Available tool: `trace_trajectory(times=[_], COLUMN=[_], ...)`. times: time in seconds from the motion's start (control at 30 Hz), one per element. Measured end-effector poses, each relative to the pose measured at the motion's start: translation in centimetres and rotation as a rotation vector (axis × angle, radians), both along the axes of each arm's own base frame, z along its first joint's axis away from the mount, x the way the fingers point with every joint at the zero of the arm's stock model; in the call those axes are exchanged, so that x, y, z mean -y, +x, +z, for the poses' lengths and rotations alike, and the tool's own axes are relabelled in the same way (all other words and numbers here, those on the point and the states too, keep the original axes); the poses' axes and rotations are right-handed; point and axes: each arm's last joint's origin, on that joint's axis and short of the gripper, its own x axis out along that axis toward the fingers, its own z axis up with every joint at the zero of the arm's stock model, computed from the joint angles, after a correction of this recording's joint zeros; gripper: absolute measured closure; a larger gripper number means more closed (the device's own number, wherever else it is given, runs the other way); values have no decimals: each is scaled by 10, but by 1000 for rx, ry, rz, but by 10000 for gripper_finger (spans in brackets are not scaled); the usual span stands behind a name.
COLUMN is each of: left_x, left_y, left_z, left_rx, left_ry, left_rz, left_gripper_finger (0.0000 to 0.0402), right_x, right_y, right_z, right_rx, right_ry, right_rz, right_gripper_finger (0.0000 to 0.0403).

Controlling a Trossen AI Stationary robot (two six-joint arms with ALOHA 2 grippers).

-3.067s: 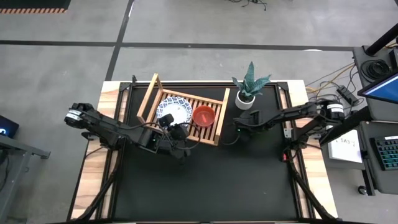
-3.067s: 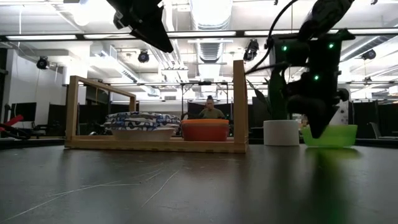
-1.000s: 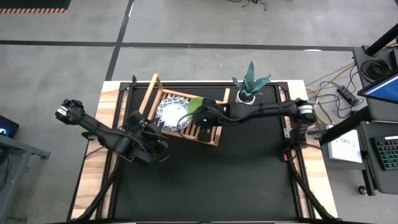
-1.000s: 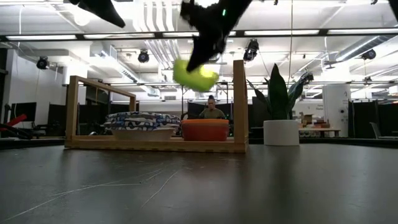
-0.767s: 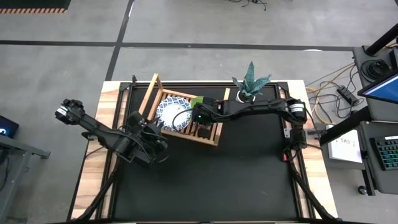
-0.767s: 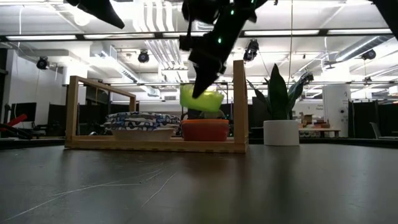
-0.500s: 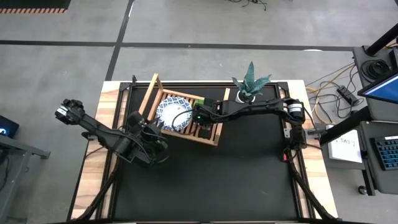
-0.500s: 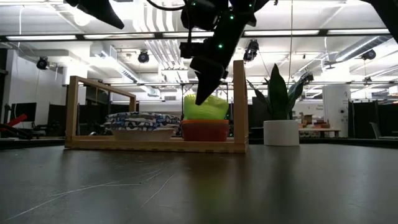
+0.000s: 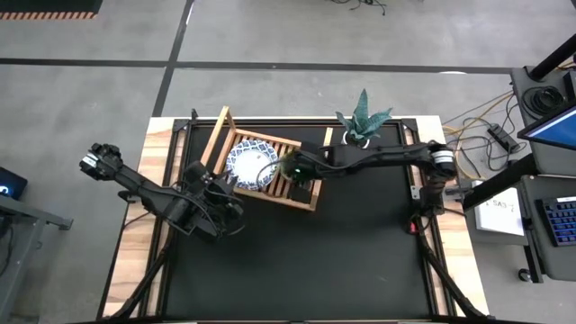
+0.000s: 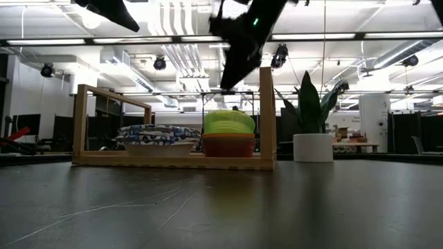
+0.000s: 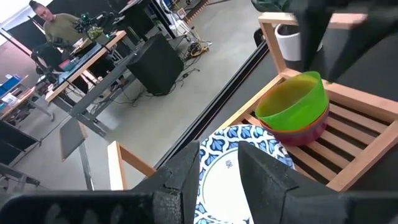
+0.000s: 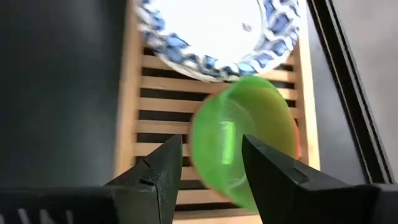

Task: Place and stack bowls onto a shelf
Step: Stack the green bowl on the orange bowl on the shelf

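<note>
The green bowl (image 10: pixel 229 122) sits nested in the red bowl (image 10: pixel 228 144) at the right end of the wooden shelf (image 10: pixel 173 162). A stack of white plates with blue rims (image 9: pixel 251 163) stands beside them on the shelf. My right gripper (image 12: pixel 211 162) hangs open just above the green bowl (image 12: pixel 242 140), clear of it in the low view (image 10: pixel 232 77). My left gripper (image 11: pixel 219 165) is open and holds nothing. It is raised near the shelf's near left corner (image 9: pixel 223 193).
A white plant pot (image 10: pixel 313 146) with a spiky plant stands to the right of the shelf, at the table's far edge (image 9: pixel 357 144). The shelf has a raised frame (image 9: pixel 216 139) at each end. The dark mat (image 9: pixel 342 252) lies bare in front of the shelf.
My right gripper has brought the tilted green bowl down from the air onto the red bowl, let go of it and risen a little. The green bowl now sits nested in the red bowl.
</note>
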Motion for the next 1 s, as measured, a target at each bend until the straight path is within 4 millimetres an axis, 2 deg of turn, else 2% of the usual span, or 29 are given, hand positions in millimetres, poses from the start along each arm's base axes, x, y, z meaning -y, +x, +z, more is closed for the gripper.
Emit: trace_trajectory(times=[0.2,0.4,0.5,0.63,0.7,0.77,0.87,1.0], left_x=[2,12,20,21,11,-8,-48,-97], left_y=[3,21,40,65,75,80,83,82], left_z=[0,0,0,-7,-12,-21,-33,-58], left_rx=[19,88,90,120,188,244,313,338], left_ry=[-53,-123,-135,-135,-134,-131,-125,-201], left_rz=[-6,-91,-252,-650,-850,-891,-684,-455], left_gripper_finger=[309,311,321,339,353,368,392,400], right_x=[-43,-86,-101,-109,-111,-112,-111,-108], right_y=[-34,-82,-109,-138,-150,-159,-169,-178], right_z=[30,27,20,12,7,1,-4,-7], right_rx=[166,417,509,616,659,707,768,821], right_ry=[-10,1,-19,-6,5,21,39,49], right_rz=[118,201,204,206,216,227,234,230], right_gripper_finger=[256,259,259,259,259,259,259,259])
